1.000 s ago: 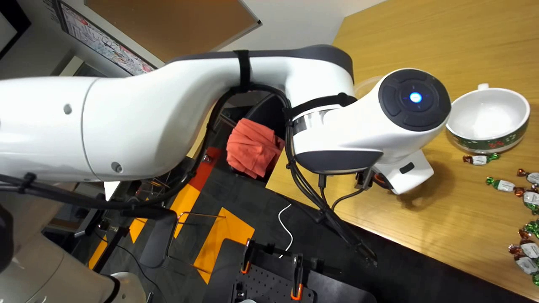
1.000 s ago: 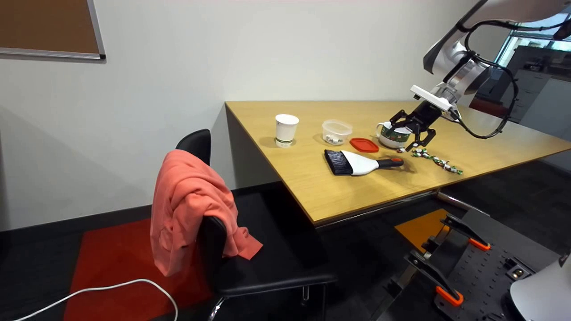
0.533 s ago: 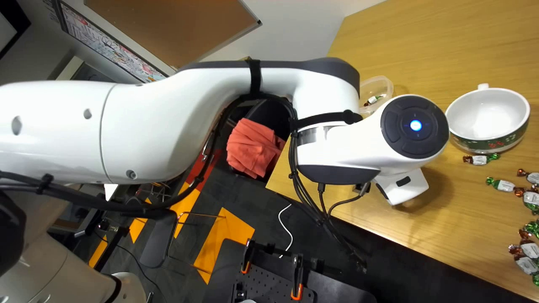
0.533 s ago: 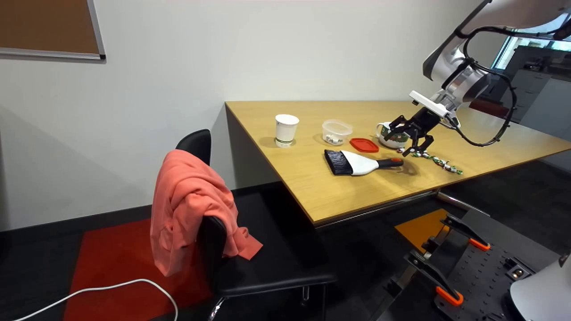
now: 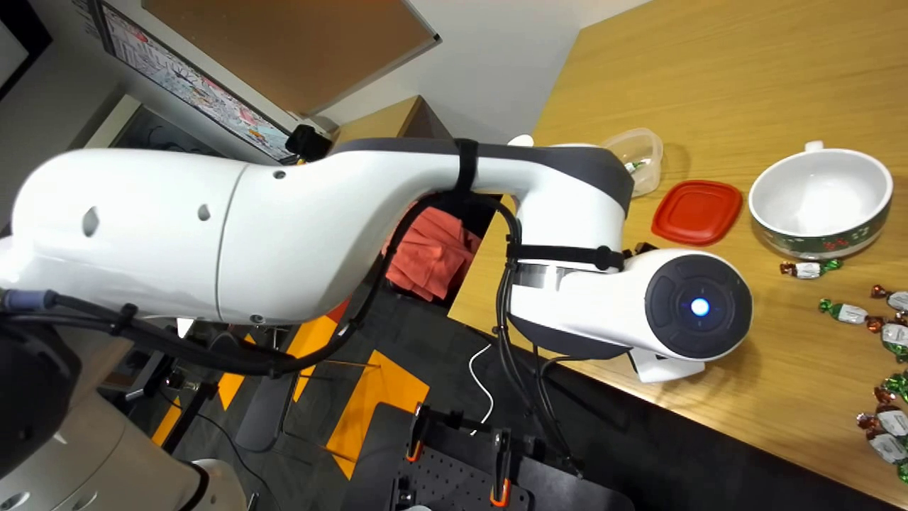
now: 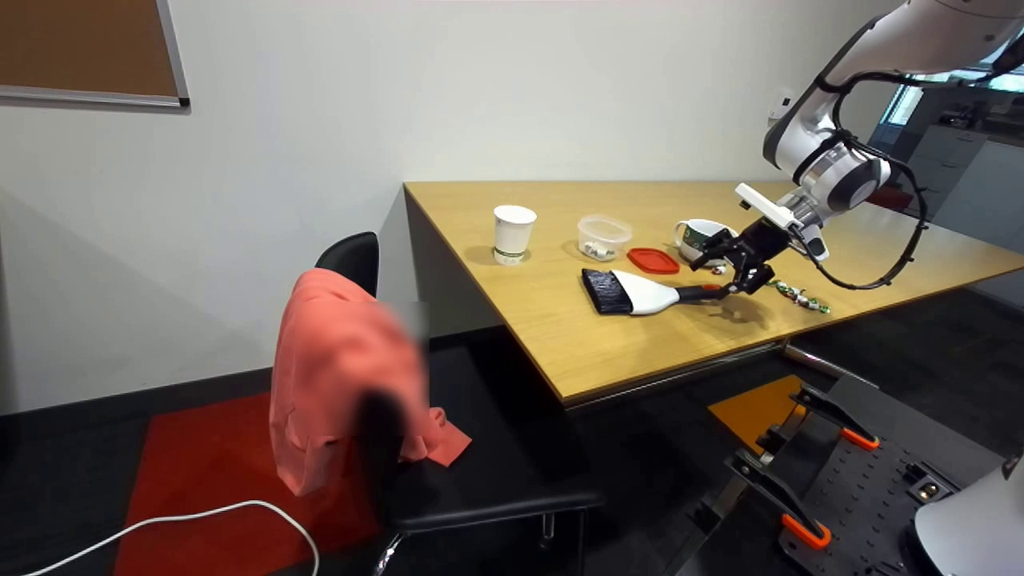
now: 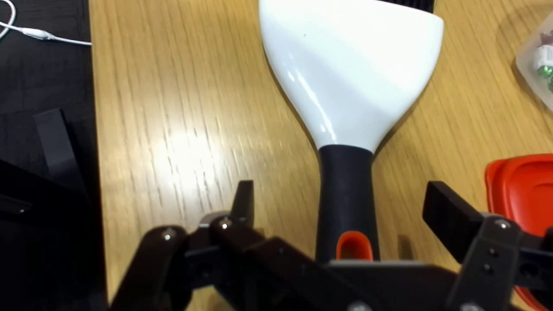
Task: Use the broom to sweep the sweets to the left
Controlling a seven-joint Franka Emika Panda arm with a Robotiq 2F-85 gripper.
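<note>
The broom lies flat on the table, its white head and dark bristles pointing away from my gripper in the wrist view. Its black handle with an orange-red hole runs between my gripper's fingers, which stand wide apart with a gap on either side. The handle's end is hidden behind the gripper body. In an exterior view the gripper hangs low over that handle end. Several wrapped sweets lie strung out on the table beyond the handle, past the bowl. The arm hides the broom in an exterior view.
A white bowl-like mug stands near the sweets. Beside it are a red lid and a clear container with wrapped pieces inside. A paper cup stands farther along. The table's edge runs close along the broom's left in the wrist view.
My gripper has come down towards the table and over the end of the broom's handle, staying open. The red lid has come out from behind the arm. Broom and sweets have not moved.
</note>
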